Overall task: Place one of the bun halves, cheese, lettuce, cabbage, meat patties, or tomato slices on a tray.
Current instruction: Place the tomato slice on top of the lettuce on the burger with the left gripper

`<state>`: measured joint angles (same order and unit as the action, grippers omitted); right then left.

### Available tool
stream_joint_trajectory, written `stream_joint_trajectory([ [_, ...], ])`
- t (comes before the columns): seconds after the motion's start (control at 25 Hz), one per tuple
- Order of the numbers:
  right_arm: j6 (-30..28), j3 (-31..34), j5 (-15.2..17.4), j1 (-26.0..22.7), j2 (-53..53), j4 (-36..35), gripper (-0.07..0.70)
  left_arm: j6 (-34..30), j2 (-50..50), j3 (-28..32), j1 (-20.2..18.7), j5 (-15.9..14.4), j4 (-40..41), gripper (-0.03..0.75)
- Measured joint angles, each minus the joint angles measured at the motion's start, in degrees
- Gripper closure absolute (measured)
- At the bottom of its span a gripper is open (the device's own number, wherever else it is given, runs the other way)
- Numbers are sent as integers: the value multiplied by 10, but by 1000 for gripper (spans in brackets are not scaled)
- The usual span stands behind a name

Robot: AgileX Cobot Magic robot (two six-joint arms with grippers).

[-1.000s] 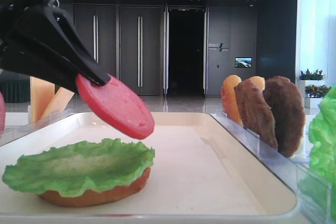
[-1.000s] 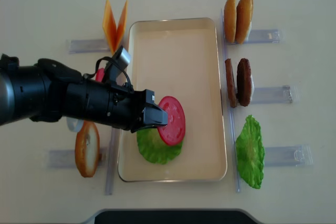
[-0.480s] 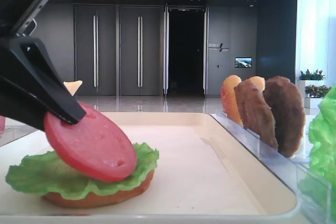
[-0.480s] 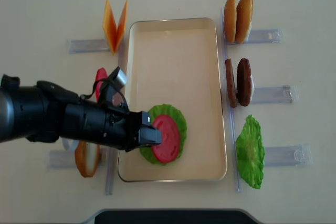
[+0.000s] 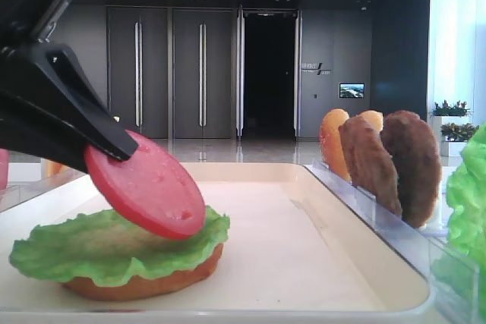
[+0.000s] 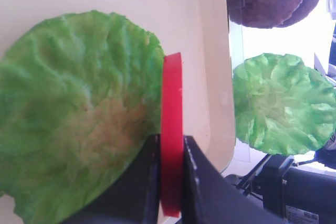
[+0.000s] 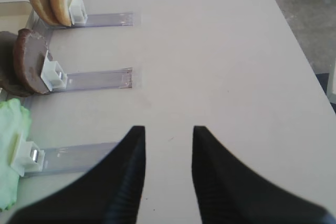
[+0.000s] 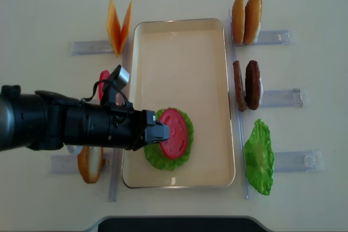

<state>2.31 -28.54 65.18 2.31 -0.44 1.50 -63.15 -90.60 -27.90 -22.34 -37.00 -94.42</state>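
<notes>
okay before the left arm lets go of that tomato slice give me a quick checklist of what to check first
1. Left gripper clamped on the tomato slice: ok.
2. Slice above the lettuce: ok.
3. Slice lying flat: not ok, tilted, only its lower edge near the leaf.
4. Lettuce seated on the bun half: ok.
5. Stack inside the tray: ok.
6. Right gripper clear of the tray: ok, open over bare table.

Your overhead view looks straight down on the whole table, the left gripper (image 8: 157, 133) at centre. Your low view sits at tray (image 5: 364, 263) level, close, facing the far doors. The left wrist view looks along its jaws at the lettuce (image 6: 79, 119); all three share it. The right wrist view faces bare table (image 7: 220, 51).
</notes>
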Motion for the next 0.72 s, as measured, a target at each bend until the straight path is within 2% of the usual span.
stream_joint_trajectory([
  [0.32,0,0,0,0,0,0,388,-3,0,0,0,4,0,657],
  [0.4,0,0,0,0,0,0,388,-3,0,0,0,6,0,634],
  [0.48,0,0,0,0,0,0,388,-3,0,0,0,6,0,573],
  [0.72,0,0,0,0,0,0,388,-3,0,0,0,8,0,298],
])
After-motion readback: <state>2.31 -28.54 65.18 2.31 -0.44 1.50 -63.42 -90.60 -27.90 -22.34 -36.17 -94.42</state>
